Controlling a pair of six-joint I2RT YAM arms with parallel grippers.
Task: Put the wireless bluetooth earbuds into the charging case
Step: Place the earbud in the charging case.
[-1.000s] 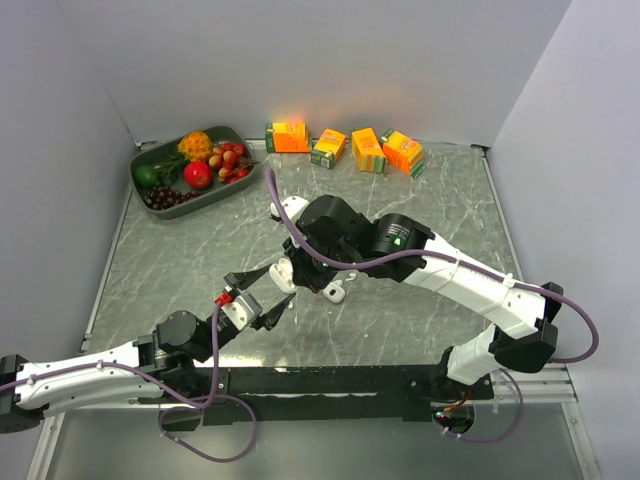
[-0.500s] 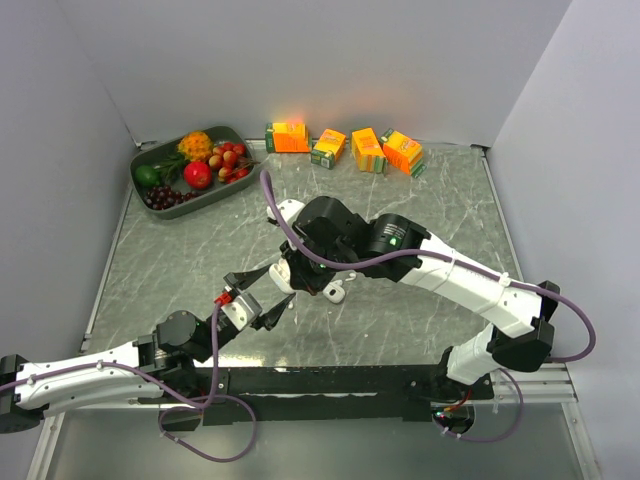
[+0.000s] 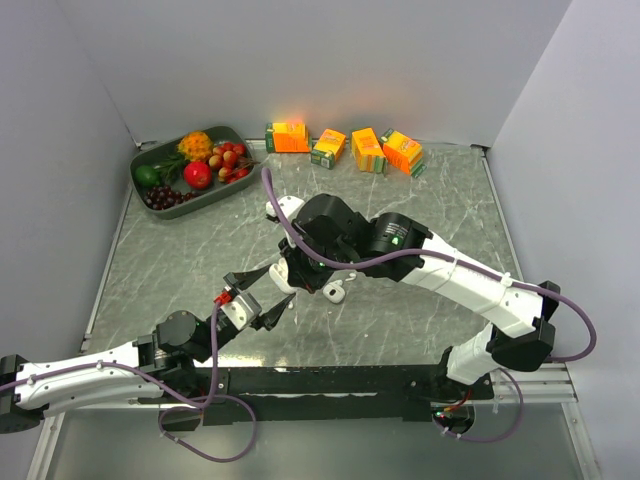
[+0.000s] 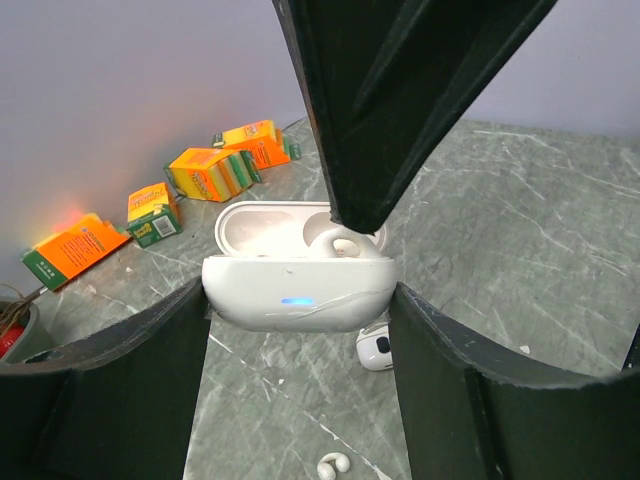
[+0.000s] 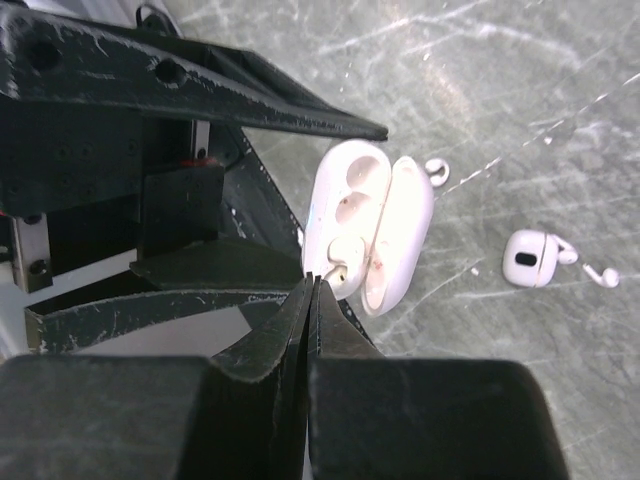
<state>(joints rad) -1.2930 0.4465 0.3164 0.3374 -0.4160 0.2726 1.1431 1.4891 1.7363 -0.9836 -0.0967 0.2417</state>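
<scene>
Over grey marble point(image 3: 450, 180), left gripper point(image 4: 300, 300) clamps the open charging case point(image 4: 290, 275); right gripper point(image 5: 313, 283), closed tight, points slantwise down at the earbud point(image 5: 345, 252) in its well

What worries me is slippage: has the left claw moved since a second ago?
No. Above the grey marble, the left claw sits where it did, gripping the charging case.
</scene>
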